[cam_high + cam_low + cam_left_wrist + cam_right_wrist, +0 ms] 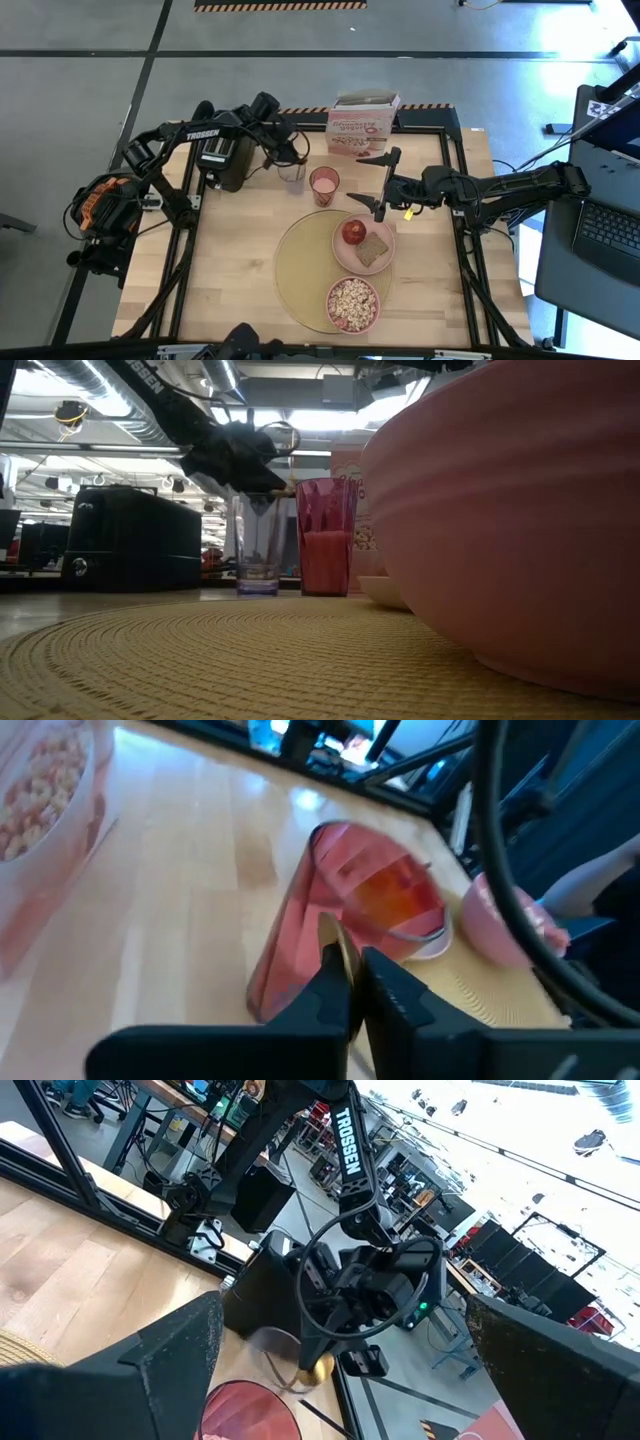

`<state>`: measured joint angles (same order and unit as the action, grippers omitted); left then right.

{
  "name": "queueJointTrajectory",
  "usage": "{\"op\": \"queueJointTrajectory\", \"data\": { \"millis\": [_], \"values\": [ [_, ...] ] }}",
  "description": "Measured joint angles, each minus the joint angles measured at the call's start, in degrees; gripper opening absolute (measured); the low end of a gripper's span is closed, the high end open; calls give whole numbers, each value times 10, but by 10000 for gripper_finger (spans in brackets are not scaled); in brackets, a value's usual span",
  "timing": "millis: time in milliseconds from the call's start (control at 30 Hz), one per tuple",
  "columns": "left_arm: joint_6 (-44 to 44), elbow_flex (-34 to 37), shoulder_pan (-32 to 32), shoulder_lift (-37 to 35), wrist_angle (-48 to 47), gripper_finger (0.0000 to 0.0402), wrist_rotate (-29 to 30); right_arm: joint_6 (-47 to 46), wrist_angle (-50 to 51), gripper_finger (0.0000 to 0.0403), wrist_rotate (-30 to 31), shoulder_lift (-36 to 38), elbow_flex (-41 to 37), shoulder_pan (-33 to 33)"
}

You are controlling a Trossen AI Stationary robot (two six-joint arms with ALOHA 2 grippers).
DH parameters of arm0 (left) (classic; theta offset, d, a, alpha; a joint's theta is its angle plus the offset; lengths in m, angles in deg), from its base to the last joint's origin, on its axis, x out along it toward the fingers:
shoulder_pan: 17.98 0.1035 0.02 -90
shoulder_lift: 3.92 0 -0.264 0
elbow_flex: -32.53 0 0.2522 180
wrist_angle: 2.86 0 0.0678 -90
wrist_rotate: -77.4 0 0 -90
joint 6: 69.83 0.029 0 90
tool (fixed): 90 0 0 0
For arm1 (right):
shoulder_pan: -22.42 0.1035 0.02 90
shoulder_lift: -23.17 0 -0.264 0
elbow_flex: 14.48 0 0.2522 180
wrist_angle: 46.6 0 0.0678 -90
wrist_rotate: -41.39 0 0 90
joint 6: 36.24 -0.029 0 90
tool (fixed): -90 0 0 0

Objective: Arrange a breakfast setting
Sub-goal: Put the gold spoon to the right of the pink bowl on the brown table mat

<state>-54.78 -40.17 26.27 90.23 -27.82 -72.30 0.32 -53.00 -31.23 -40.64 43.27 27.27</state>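
As seen from above, L gripper [290, 156]: sits at far-left part of table, right over clear glass [291, 177], just beside black toaster [225, 160].
L fingers: pressed together, pinching gold spoon [318, 1371]; in L wrist view, a gold strip shows between the two dark tips [343, 948].
Spoon: held at bowl end by L gripper, above clear glass; can't tell if touching glass.
Clear glass: upright, betw. toaster and pink tumbler [324, 185]; in low view stands just left of tumbler [326, 535], under dark gripper [243, 460].
Pink tumbler: upright, near far edge of placemat, off it; holds pinkish drink approx. halfway up.
R gripper [383, 182]: hovers near far-right edge of placemat, beyond plate; fingers spread wide, holding nothing.
Placemat [305, 265]: large round tan, centre-front of table.
Plate [384, 232]: pale pink, on right part of placemat.
Apple [352, 232]: small, red, on plate, touching toast.
Toast [374, 250]: brown slice, flat on plate, on near side of apple.
Bowl [352, 303]: deeper pink, full of cereal, on near-right part of placemat, just beside plate; fills right of low view [520, 510].
Cereal box [362, 125]: pink-and-white, at far edge of table, behind tumbler.
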Motion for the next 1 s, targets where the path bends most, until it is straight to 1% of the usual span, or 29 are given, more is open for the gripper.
{"op": "queueJointTrajectory", "data": {
  "millis": [67,233,367,533,733,867,933,1000],
  "values": [
    [-15,0,2,0,8,7,-18,0,1,386,0,0,0,0],
    [-48,0,3,0,11,18,-55,0,7,386,0,0,0,0],
    [-89,0,3,0,13,10,-87,0,8,386,0,0,0,0],
    [-103,0,9,-24,14,6,-87,0,12,386,0,0,0,0],
    [-96,0,22,-91,15,6,-72,0,11,386,0,0,0,0],
    [-115,0,18,-156,13,6,-58,0,12,386,0,0,0,0],
    [-112,0,-2,-199,6,6,-23,0,12,386,0,0,0,0],
    [-94,0,-38,-246,-13,6,41,0,15,386,0,0,0,0]
  ]
}}
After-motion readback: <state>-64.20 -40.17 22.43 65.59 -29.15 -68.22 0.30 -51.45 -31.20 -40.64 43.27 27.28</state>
